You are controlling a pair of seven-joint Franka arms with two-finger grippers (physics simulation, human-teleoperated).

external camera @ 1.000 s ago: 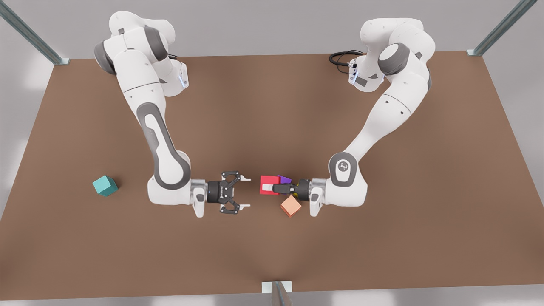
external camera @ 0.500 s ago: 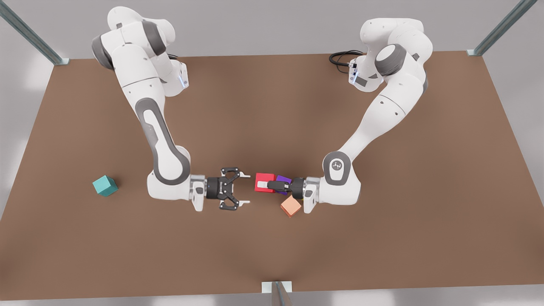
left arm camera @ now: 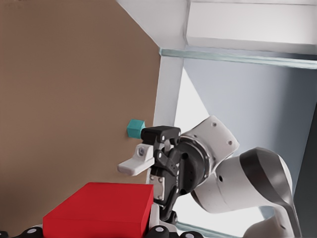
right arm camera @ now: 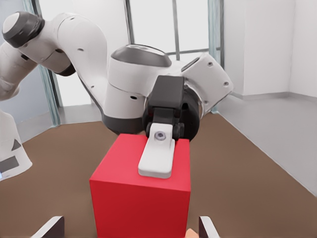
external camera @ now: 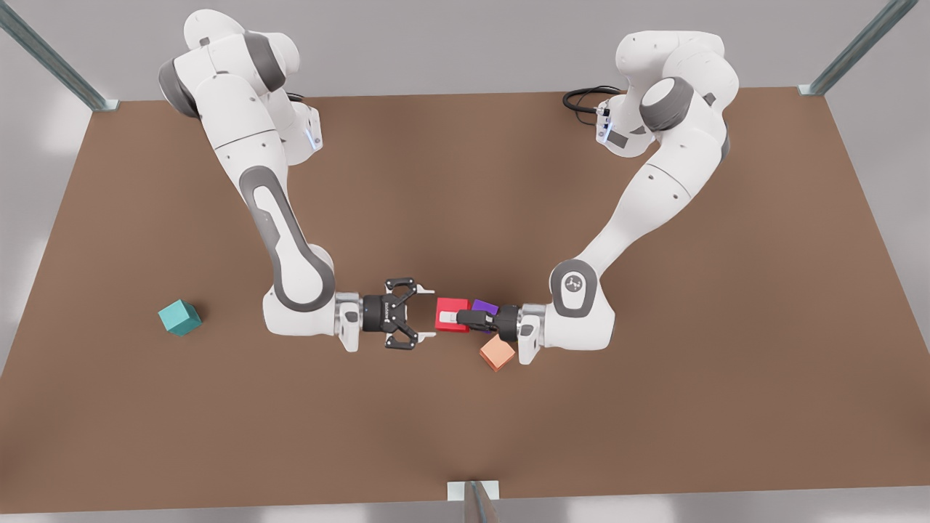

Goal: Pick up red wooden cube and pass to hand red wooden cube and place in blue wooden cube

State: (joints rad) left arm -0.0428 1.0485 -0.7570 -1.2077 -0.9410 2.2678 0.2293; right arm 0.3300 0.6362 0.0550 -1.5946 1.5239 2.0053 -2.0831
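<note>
The red wooden cube (external camera: 450,314) hangs above the table's middle, with my left gripper (external camera: 455,317) shut on it from the front view's right. One pale finger (right arm camera: 157,156) of that gripper lies across the cube's top face (right arm camera: 141,198). My right gripper (external camera: 426,313), the hand, faces it from the front view's left and is open. Its fingertips (right arm camera: 51,226) flank the cube's near edge without touching. The blue wooden cube (external camera: 179,317) sits on the table far to the front view's left, and appears as a teal cube (left arm camera: 135,128) behind the right gripper's finger (left arm camera: 134,163).
A purple cube (external camera: 485,306) and a salmon-orange cube (external camera: 498,352) lie on the brown table (external camera: 465,181) under the left wrist. A black cable (external camera: 585,98) lies by that arm's base. Metal posts stand at the table's corners.
The left gripper carried the red cube slightly toward the front view's left, then held. The open right gripper moved toward the front view's right until its fingertips reached the cube's edge.
</note>
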